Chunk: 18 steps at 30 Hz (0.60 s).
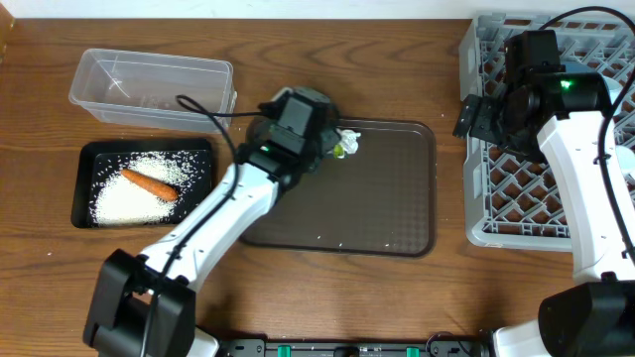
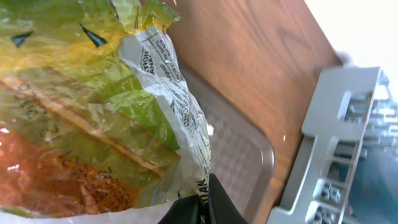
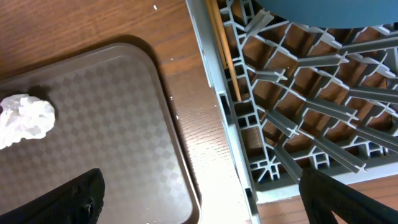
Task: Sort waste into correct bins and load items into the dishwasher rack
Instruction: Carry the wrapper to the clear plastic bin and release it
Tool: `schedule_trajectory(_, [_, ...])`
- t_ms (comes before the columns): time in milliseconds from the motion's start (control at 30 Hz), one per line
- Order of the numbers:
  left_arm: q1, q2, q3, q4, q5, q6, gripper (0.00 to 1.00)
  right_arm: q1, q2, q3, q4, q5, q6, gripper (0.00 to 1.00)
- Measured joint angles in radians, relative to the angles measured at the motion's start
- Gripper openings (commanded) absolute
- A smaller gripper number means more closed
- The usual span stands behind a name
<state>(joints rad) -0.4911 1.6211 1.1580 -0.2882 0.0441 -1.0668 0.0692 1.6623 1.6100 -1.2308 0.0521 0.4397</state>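
Note:
My left gripper point(image 2: 208, 200) is shut on the green-yellow snack wrapper point(image 2: 106, 106), which fills the left wrist view. From overhead this gripper point(image 1: 319, 134) is over the far left corner of the brown serving tray, beside the crumpled white tissue point(image 1: 350, 137), which also shows in the right wrist view point(image 3: 25, 121). The black tray point(image 1: 84, 159) holds rice point(image 1: 124, 203) and the carrot point(image 1: 151, 184). The clear tub point(image 1: 149, 84) stands behind it. My right gripper point(image 3: 205, 205) is open and empty at the left edge of the grey rack point(image 1: 476, 213). Chopsticks point(image 3: 224, 53) and the dark blue dish point(image 3: 323, 9) lie in the rack. The bowl and cup are out of view.
The brown serving tray point(image 1: 377, 198) lies mid-table between the black tray and the rack, with a few stray rice grains on it. A narrow strip of wooden table point(image 3: 205, 143) separates it from the rack. My right arm covers much of the rack from overhead.

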Motion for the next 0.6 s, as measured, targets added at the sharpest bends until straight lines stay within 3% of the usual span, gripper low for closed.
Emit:
schedule_trajectory(200, [0.097,-0.003,0.0,0.002,-0.07,0.021,0.06,0.0,0.0,0.0,0.0,0.0,0.0,0.99])
schedule_trajectory(400, [0.175,-0.003,0.0,0.054,-0.239,0.048,0.06,0.0,0.0,0.0,0.0,0.0,0.0,0.99])
schedule_trajectory(600, [0.258,-0.003,0.0,0.217,-0.33,0.099,0.06,0.0,0.0,0.0,0.0,0.0,0.0,0.99])
